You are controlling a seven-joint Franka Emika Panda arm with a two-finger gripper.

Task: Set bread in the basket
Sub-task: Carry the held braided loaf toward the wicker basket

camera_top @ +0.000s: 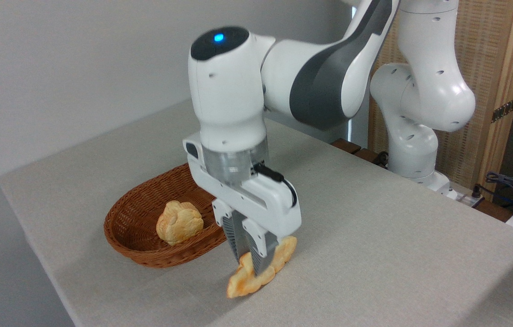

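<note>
Nearest me, bread (256, 278) on the bench (374, 245); gripper (251, 263) clamped across its middle. I judge it light, rigid, ridged; midsection grip suits.

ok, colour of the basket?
Reddish-brown woven wicker basket, clearest in the fixed camera view.

Plenty of bare table (374, 218) is seen toward the right edge and far corner, nothing parked there. Toward the left edge, the basket (147, 222) is sat right beside the gripper (249, 259), and its rolled rim is the only thing to be cleared. Part of the basket floor is taken up by a small bun (180, 222); the far half is left open.
</note>
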